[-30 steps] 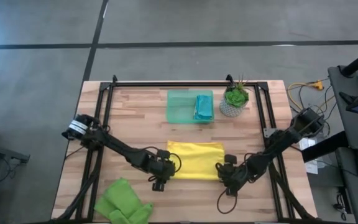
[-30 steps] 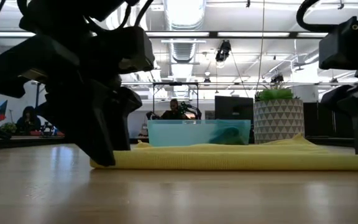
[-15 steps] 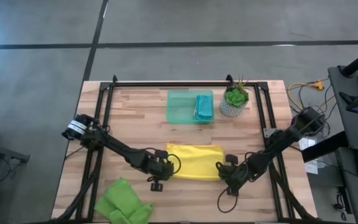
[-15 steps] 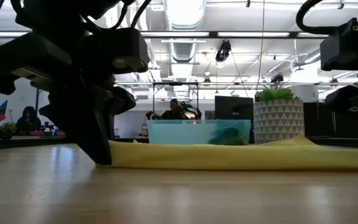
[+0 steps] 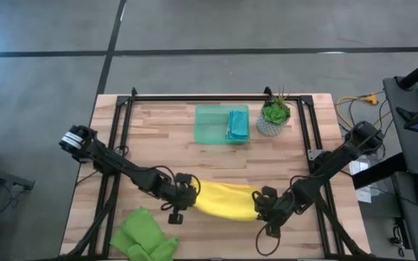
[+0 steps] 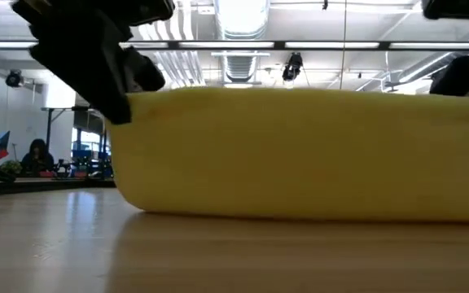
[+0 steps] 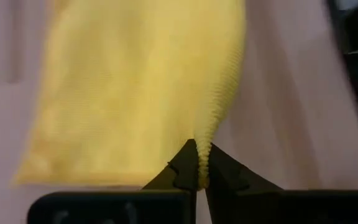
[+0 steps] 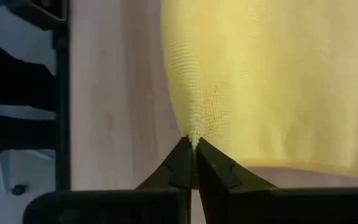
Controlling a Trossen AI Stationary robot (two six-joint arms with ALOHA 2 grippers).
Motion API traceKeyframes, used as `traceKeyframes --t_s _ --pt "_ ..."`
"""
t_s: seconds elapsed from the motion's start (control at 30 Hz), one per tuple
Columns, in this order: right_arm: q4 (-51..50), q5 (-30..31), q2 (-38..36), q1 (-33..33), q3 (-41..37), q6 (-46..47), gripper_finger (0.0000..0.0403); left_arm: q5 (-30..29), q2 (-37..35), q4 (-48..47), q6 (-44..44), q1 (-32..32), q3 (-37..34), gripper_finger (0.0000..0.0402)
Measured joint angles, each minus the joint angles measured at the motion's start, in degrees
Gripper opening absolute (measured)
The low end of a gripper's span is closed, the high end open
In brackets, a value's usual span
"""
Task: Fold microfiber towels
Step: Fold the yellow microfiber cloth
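Observation:
The yellow microfiber towel [image 5: 225,200] hangs between my two grippers. Its near edge is lifted and its lower part [image 6: 300,213] rests on the table. My left gripper [image 5: 188,194] is shut on the towel's left end and my right gripper [image 5: 260,208] on its right end. A teal-blue towel [image 5: 238,125] lies folded in the green tray [image 5: 210,125] at the far middle. Lime green towels [image 5: 145,235] lie crumpled at the near left edge. My left gripper pinches the yellow towel's left near corner [image 7: 202,157] between its two fingertips, slanting down from the table's left. The cloth runs taut away from the tips. My right gripper pinches the right near corner [image 8: 193,140] between its fingertips, slanting down from the table's right. The towel hangs between the two holds, its lower part on the table.
A potted plant [image 5: 273,116] stands right of the tray at the far side. A black frame rail [image 5: 216,98] runs along the far edge and down both sides. Bare wood lies between the tray and the yellow towel.
Both grippers have risen with the yellow towel's near corners. The towel, flat on the table before, now has its near edge lifted clear and hangs as a curtain. Its far edge has slid toward the table's near edge.

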Motion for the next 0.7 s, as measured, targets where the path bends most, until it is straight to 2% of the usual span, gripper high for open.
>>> traceKeyframes --t_s 0.17,0.33,0.7 --pt "-5.1 0.6 0.0 -2.0 -0.1 1.8 0.0009 -5.7 -0.9 -1.6 0.0 0.9 -0.1 0.0001" --pt "-8.5 1.1 0.0 -4.2 -0.3 1.5 0.0009 -6.5 -0.2 -1.7 0.0 2.2 -0.1 0.0000" --pt "-8.5 1.9 -0.1 -10.2 -0.5 -1.0 0.0009 -8.0 1.3 -2.7 0.0 4.3 -2.1 0.0000"
